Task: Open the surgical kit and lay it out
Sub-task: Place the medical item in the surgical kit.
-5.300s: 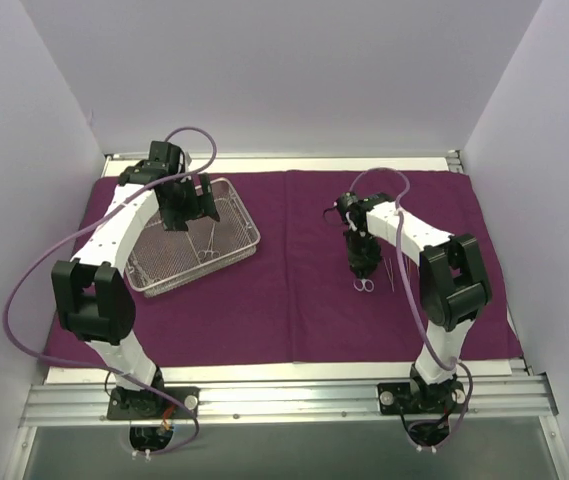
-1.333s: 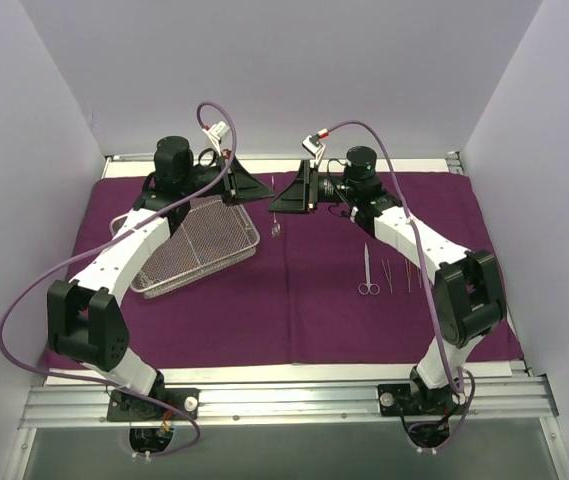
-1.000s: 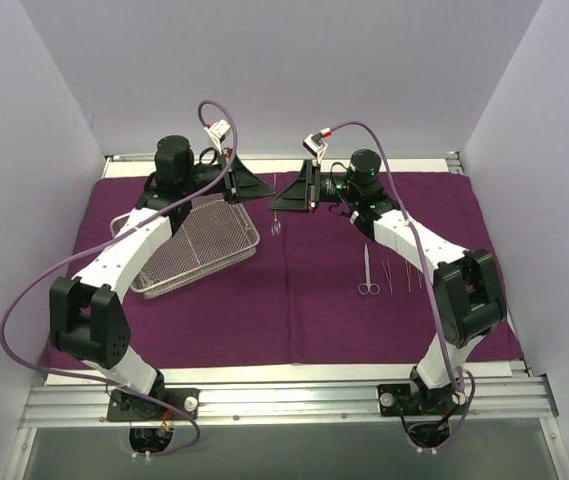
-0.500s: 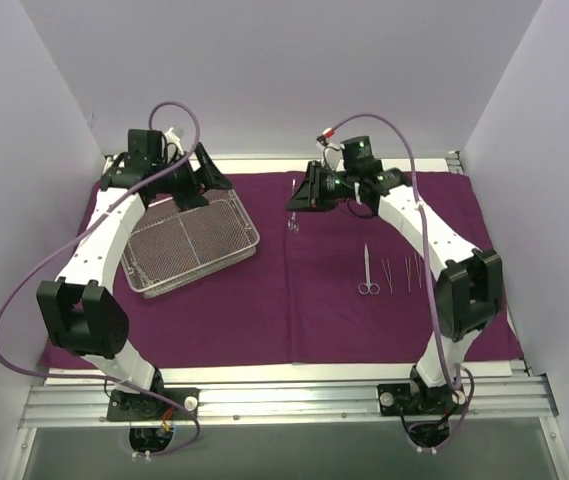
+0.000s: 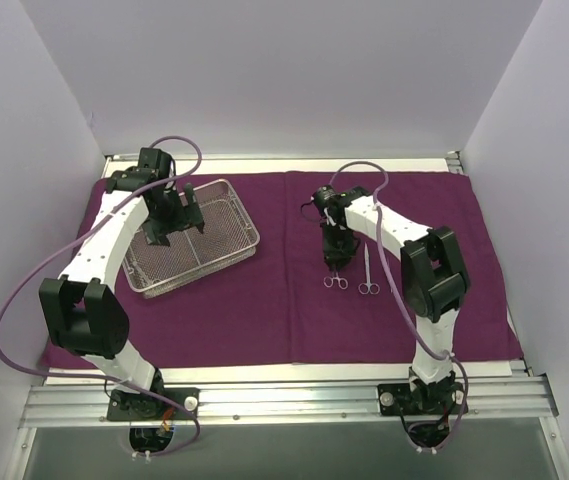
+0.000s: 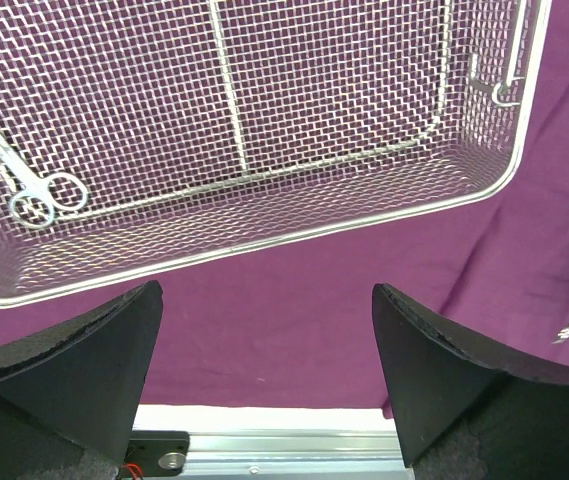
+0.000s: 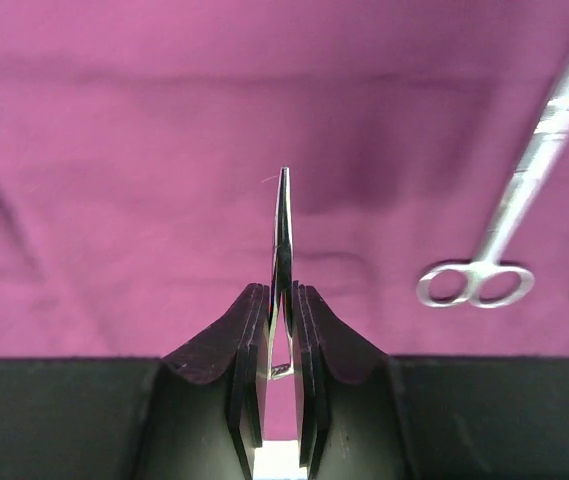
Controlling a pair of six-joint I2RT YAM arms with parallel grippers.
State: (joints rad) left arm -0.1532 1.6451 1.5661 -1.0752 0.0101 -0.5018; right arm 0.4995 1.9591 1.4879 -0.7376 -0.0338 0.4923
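The magenta-purple cloth (image 5: pixel 294 310) lies spread over the table. The silver wire-mesh tray (image 5: pixel 249 245) sits on it at the back left. My left gripper (image 5: pixel 172 226) hovers over the tray, open and empty (image 6: pixel 264 385). One pair of scissors (image 6: pixel 26 185) lies inside the tray (image 6: pixel 264 235). My right gripper (image 5: pixel 334 252) is shut on a slim scissor-like instrument (image 5: pixel 336 280), low over the cloth. The right wrist view shows that instrument edge-on (image 7: pixel 283 215) between the jaws (image 7: pixel 282 300). Another pair of scissors (image 5: pixel 367 272) lies just right of it (image 7: pixel 519 190).
White walls close in the left, back and right sides. A metal rail (image 5: pixel 284 395) with both arm bases runs along the near edge. The right arm's elbow (image 5: pixel 429 275) hangs over the cloth right of the laid scissors.
My right gripper has come down from the back centre with the instrument, to the cloth beside the laid scissors. My left gripper has moved from the tray's back edge to above the tray.
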